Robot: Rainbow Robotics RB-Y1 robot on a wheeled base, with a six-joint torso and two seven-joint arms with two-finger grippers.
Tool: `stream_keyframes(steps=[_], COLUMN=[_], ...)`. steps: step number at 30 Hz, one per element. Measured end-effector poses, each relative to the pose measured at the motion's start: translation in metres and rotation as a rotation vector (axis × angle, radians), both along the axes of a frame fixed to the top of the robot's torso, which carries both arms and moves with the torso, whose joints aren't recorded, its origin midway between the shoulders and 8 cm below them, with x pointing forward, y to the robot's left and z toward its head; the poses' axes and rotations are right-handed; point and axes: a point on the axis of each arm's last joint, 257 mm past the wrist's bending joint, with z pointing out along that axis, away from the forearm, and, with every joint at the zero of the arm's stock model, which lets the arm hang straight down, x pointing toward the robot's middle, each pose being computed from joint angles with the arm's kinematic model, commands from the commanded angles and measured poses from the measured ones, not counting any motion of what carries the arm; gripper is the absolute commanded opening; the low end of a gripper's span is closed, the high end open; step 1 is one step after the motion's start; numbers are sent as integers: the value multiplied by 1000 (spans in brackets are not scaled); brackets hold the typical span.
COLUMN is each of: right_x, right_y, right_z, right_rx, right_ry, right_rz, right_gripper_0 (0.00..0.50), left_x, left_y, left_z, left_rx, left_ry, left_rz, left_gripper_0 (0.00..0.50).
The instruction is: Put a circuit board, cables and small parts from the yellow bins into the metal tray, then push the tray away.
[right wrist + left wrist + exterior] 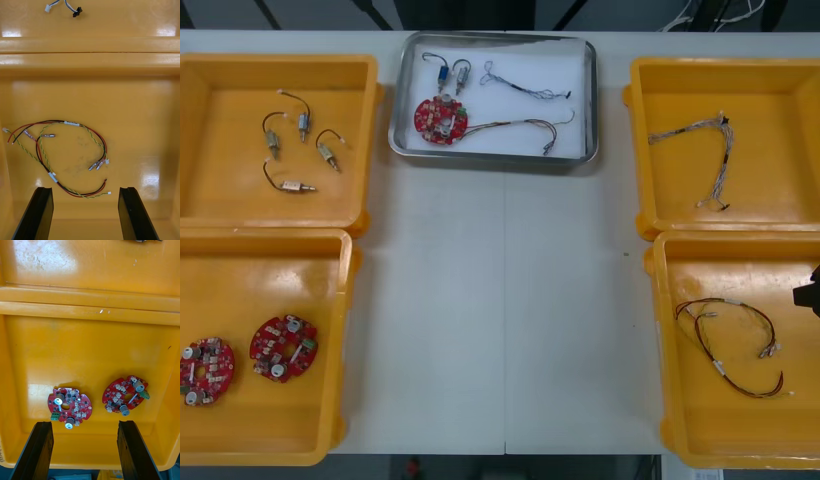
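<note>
Cable beyond open right end effector; boards beyond open left end effector.

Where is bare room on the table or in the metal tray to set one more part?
Widest: the bare table between the yellow bins, nearer than the metal tray. In it, the far right corner is free; circuit board, small metal parts and cables crowd the rest. The left gripper and right gripper hang over the near bins.

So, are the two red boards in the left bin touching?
Apart. The left wrist view shows bare bin floor between one board and the other board.
</note>
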Motion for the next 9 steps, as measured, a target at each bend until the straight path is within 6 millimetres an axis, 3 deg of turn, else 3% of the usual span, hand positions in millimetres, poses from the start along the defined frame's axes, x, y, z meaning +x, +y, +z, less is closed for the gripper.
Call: stream_keyframes(steps=[9], right_x=[0], right_y=[0], right_z=[0], right_rx=[0], right_ry=[0], right_rz=[0], right_gripper_0=[500], left_x=[0], left_y=[0], left_z=[0], left_rx=[0], left_ry=[0], left_rz=[0], left_gripper_0=[500])
